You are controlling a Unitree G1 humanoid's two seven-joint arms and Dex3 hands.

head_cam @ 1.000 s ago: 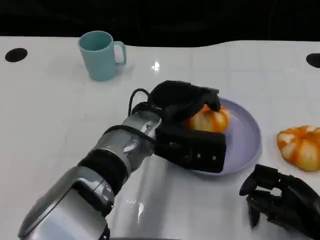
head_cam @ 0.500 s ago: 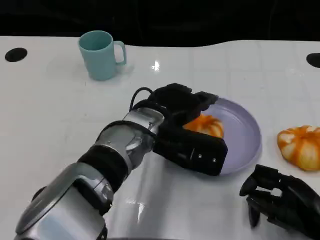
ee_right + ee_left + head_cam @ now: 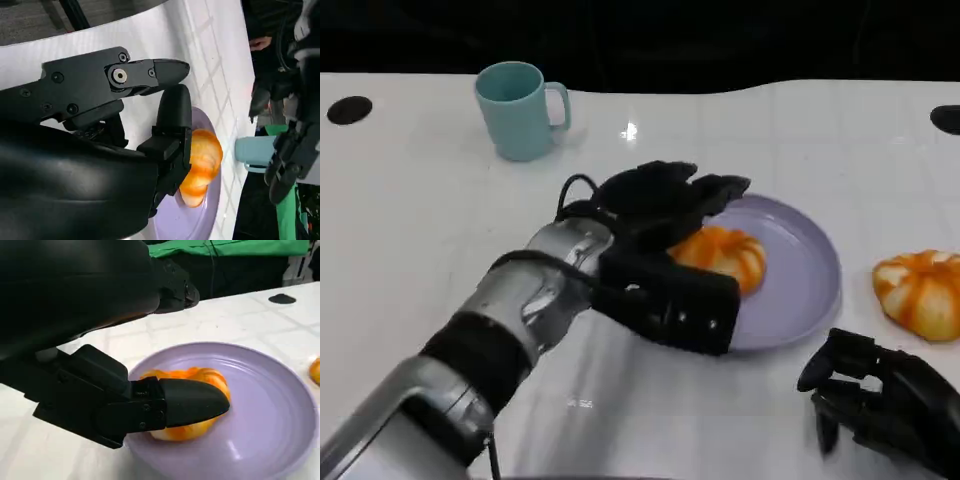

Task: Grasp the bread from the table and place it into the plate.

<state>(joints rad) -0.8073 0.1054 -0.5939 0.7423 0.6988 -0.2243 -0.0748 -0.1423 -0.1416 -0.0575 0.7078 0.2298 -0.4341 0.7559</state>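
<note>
No readable text, labels or numbers anywhere.

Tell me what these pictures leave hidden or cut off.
- Head view: the left hand covers the near side of the bread on the plate, so any contact is unclear.
- Head view: the second bread and the right hand are cut by the picture's edge.
- Right wrist view: the cup is partly hidden behind dark shapes.

obstacles: round lavender plate (image 3: 807,262) rim under left hand (image 3: 665,215); teal ceramic mug (image 3: 518,108) beyond its wrist | free: white tabletop (image 3: 410,230) beside forearm
</note>
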